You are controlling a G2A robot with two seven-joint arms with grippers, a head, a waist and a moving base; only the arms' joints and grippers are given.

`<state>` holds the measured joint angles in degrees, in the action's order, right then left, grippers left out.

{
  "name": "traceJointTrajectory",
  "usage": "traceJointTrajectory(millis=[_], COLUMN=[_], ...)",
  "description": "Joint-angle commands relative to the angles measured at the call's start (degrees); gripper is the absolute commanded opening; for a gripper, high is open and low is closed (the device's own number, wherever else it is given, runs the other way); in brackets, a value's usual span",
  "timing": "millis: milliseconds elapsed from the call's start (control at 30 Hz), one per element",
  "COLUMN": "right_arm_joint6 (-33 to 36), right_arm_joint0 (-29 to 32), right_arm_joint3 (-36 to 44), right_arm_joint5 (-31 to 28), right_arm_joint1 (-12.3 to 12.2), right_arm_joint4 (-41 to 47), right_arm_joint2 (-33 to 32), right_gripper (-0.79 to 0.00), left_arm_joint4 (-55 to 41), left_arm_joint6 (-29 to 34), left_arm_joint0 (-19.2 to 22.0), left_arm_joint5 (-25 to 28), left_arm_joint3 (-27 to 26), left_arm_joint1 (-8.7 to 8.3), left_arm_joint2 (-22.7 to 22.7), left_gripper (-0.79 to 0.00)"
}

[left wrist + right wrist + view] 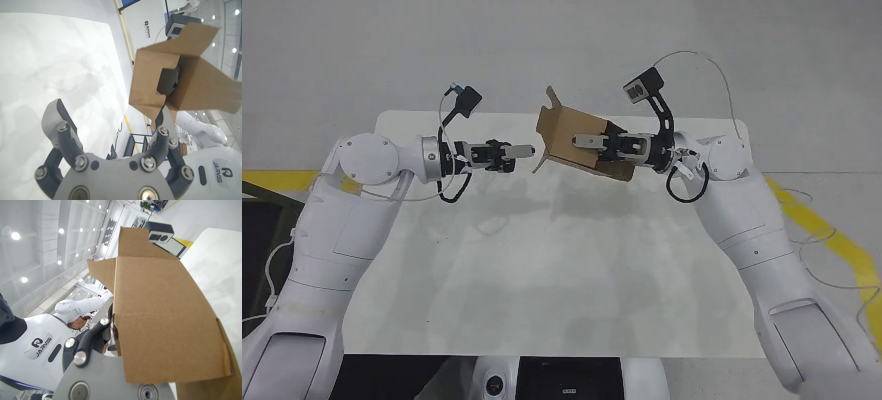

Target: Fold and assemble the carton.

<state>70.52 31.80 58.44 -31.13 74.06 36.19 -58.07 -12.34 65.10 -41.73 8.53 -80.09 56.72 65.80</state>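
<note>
A brown cardboard carton (582, 140) hangs in the air above the far part of the white table (542, 280), partly opened, with loose flaps sticking out. My right gripper (594, 142) is shut on the carton's side wall (160, 323). One finger (105, 313) lies against the outside of the wall; the other is hidden behind the cardboard. My left gripper (532, 152) stands open just beside the carton's open end (170, 79). One of its fingertips (164, 115) is at the edge of a lower flap; the other (63, 111) is clear of the carton.
Yellow floor tape (812, 215) runs beside the table on both sides. A dark object (257, 215) sits at the left edge of the top view. Bare table surface spreads below both arms.
</note>
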Motion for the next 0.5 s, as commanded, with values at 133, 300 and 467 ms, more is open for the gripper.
traceJointTrajectory(millis=[133,300,467], right_arm_joint6=[-4.4,-7.3,-8.0], right_arm_joint0=[0.0,0.1,0.5], right_arm_joint3=[-0.5,-1.0,0.0], right_arm_joint5=[-0.2,0.3,0.7], right_arm_joint1=[0.0,0.1,0.4], right_arm_joint4=[-1.0,-2.6,-4.4], right_arm_joint2=[-1.0,-1.3,-0.3], right_gripper=[-0.785,-0.785,-0.785], left_arm_joint4=[0.9,1.1,1.3], left_arm_joint6=[0.1,0.5,0.1], left_arm_joint0=[-1.6,-1.7,-1.0], left_arm_joint5=[-0.3,-0.4,-0.8], left_arm_joint3=[-1.3,-2.5,-2.7], left_arm_joint1=[-0.13,-0.01,0.16], left_arm_joint2=[-0.5,-1.5,-2.1], left_gripper=[0.0,0.0,0.0])
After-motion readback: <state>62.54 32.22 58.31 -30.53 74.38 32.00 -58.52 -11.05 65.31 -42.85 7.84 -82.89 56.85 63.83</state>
